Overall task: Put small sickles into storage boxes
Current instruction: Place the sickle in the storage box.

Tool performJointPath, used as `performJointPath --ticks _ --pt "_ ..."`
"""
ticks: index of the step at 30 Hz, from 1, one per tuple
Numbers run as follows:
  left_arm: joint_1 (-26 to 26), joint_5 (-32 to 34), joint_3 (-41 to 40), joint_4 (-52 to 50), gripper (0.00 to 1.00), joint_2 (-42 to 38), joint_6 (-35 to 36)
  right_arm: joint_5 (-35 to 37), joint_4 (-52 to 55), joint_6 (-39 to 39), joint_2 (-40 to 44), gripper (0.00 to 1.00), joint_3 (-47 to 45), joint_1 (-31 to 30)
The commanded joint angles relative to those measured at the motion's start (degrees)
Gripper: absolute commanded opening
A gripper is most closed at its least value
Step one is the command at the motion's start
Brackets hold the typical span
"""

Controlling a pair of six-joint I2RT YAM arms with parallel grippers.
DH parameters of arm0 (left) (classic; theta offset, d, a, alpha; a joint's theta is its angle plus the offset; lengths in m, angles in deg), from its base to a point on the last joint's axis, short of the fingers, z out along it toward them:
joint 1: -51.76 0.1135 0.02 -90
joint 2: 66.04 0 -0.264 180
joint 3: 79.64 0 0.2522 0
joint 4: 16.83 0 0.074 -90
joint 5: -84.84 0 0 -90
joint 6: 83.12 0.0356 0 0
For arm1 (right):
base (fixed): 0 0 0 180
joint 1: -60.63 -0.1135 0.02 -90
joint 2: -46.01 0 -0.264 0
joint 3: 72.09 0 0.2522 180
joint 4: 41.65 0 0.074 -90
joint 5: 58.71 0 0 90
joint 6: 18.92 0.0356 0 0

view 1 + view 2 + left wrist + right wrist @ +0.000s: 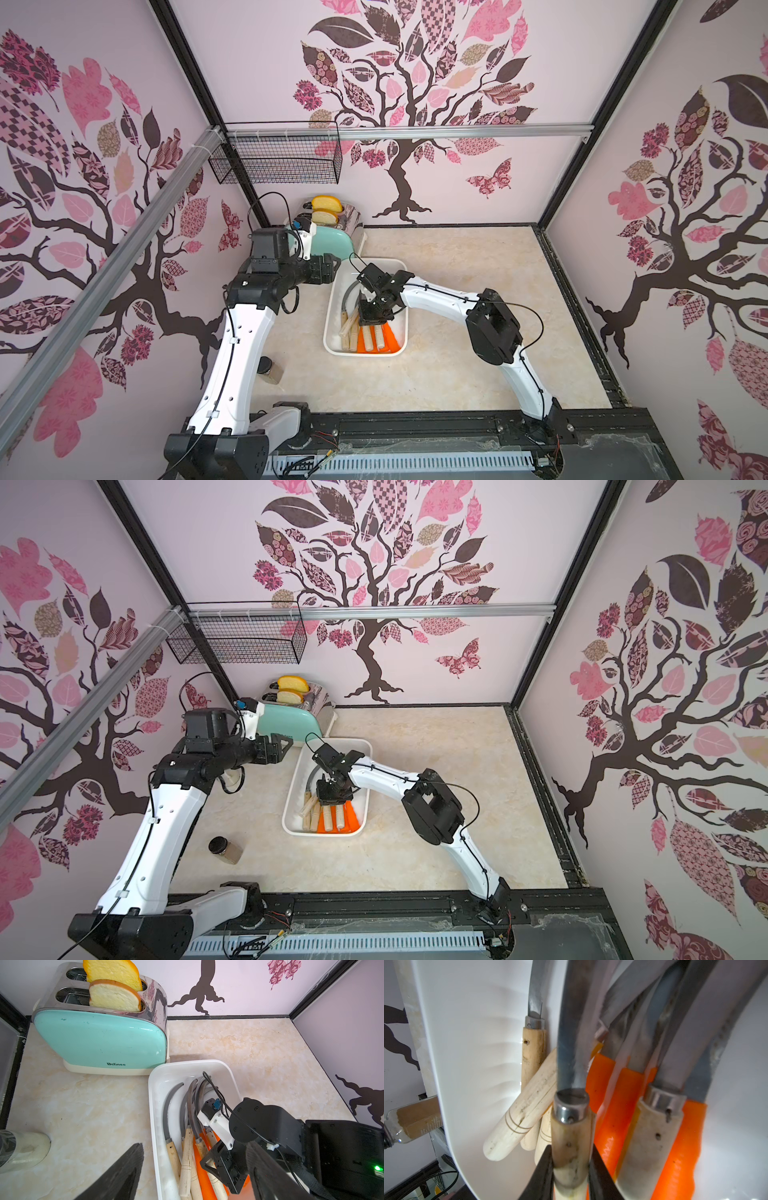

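The tray (376, 264) is set on the table's middle, just in front of the toaster (99, 1041), in which two bread slices (114, 995) are stood. The sickles (188, 1147) are piled inside the tray, with the handles laid toward its near end and the grey blades curved toward its far end. Five wooden handles are counted in the right wrist view, and orange ones are seen beneath and beside them.

The right gripper (571, 1165) is lowered into the tray and is clenched on the wooden handle (571, 1136) of one sickle, just behind its metal collar. This sickle is held over the pile, alongside the others. Whether it is resting on them cannot be told.

The left gripper (330, 268) is held above the table, just beside the tray's far left corner and near the toaster. Its jaws are spread apart and nothing is gripped between them.

A jar (226, 849) of brown powder is stood upright near the left arm's base, well apart from the tray. A wire basket (276, 160) is hung on the rear rail.
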Motion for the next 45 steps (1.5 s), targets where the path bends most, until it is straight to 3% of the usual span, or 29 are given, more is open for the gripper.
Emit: performJointPath --ticks 1,9,15,36,39,43,45 --pt "0.2 -0.7 1.0 0.7 0.82 -1.1 -0.2 -0.2 0.3 0.3 0.0 0.22 -0.2 -0.3" --pt "0.2 -0.8 1.2 0.5 0.82 -1.3 -0.2 -0.5 0.9 -0.2 -0.7 0.25 0.5 -0.3" --pt "0.2 -0.7 1.5 0.5 0.82 -1.5 -0.3 -0.4 1.3 -0.6 -0.7 0.35 1.1 -0.3" --pt "0.2 1.5 1.6 2.0 0.83 -1.0 -0.7 3.0 6.6 -4.5 -0.7 0.43 7.5 -0.3" --pt "0.2 2.6 1.3 2.7 0.83 -0.8 -1.0 5.8 7.1 -6.1 0.7 0.51 7.4 0.0" --pt "0.2 6.0 0.3 4.4 0.85 -0.9 -2.2 8.9 6.0 -7.7 4.3 0.69 5.2 0.9" --pt "0.2 7.8 -0.3 5.5 0.85 -0.9 -3.0 10.1 4.3 -8.4 6.9 0.99 3.3 1.8"
